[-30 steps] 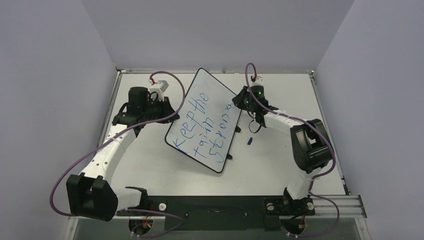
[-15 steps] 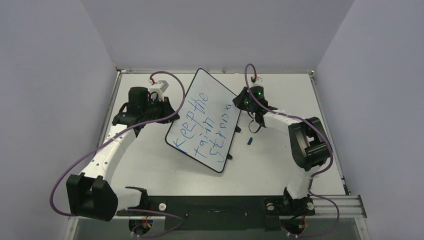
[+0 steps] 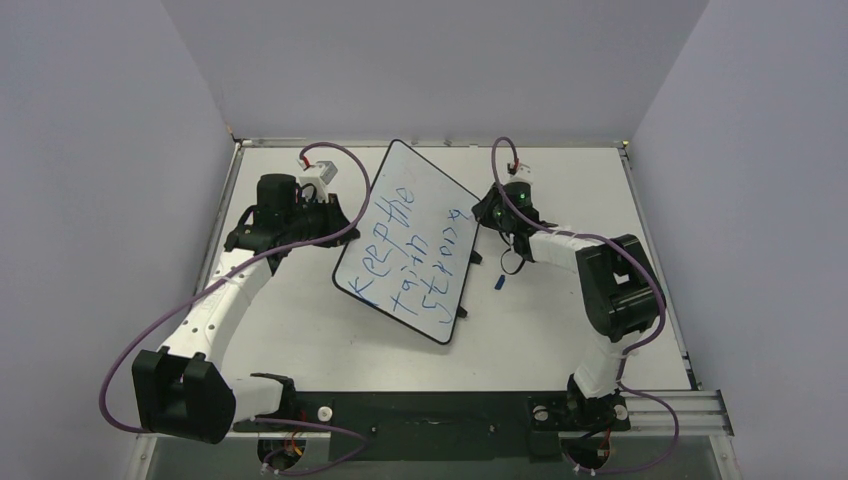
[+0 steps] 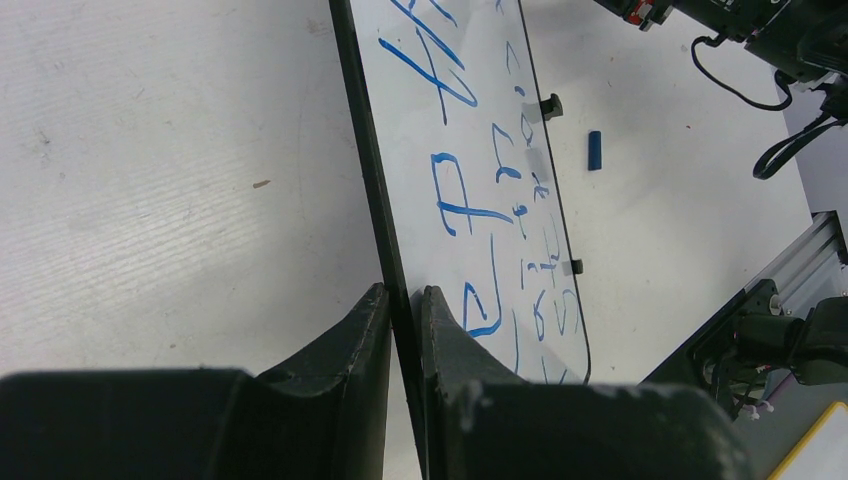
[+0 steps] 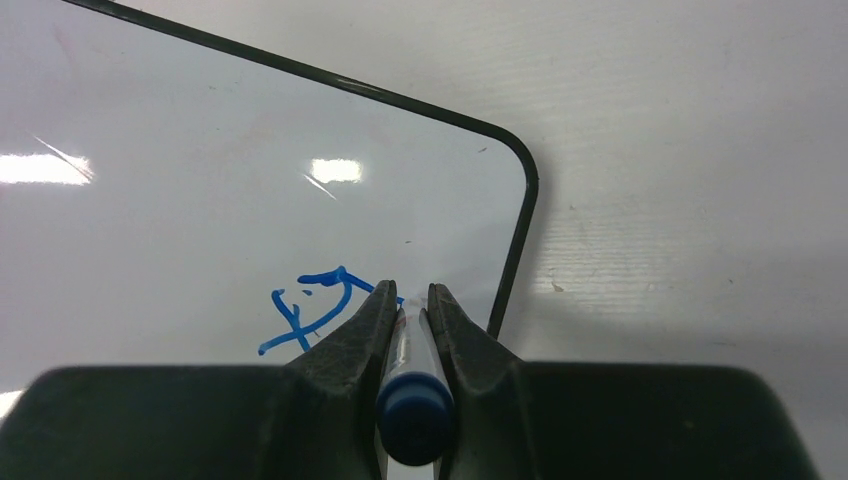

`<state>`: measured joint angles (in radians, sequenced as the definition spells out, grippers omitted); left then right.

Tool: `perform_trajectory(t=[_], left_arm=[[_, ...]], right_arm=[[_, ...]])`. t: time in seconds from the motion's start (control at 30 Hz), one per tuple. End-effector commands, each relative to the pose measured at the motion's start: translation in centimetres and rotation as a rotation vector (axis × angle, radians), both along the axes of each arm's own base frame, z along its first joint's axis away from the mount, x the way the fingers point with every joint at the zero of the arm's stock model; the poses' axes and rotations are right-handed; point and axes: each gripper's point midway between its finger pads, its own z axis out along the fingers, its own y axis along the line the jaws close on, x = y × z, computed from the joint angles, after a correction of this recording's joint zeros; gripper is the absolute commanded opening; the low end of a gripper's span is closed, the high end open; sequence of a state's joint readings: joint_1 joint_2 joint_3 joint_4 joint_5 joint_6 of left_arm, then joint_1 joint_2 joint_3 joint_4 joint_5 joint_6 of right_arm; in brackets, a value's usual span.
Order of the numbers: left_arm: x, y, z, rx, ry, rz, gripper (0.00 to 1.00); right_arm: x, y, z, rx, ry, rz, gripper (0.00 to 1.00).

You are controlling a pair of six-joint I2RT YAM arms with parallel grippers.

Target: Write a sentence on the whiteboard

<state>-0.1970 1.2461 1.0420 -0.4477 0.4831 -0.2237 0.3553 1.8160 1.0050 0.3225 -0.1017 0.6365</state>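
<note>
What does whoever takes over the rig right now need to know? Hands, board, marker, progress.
Left hand: shut on the left edge of the whiteboard.
Right hand: shut on the marker, at the last letter near the board's far right corner; the tip is hidden.
The whiteboard sits skewed on the table; a blue cap lies just right of it.
Done: sentence in three slanted blue lines, roughly "Keep the faith strong".
Left: probably finish the final letter, lift off, recap the marker, release the board.
</note>
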Motion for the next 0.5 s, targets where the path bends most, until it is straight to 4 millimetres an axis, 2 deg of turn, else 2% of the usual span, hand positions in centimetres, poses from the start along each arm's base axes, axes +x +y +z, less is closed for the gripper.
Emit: perform_trajectory(t=[0.0, 0.2, 0.47], left_arm=[[-0.9, -1.2, 0.8, -0.003, -0.055, -0.088, 0.0], [-0.9, -1.2, 0.9, -0.003, -0.057, -0.09, 0.0], [-1.0, -1.2, 1.0, -0.003, -0.062, -0.089, 0.0]], right_arm=[[-1.6, -0.1, -1.3, -0.025, 0.035, 0.022, 0.0], [-2.6, 0.2, -1.1, -0.016, 0.039, 0.034, 0.0], [-4.3, 2.7, 0.1, 0.003, 0.026, 0.095, 0.0]])
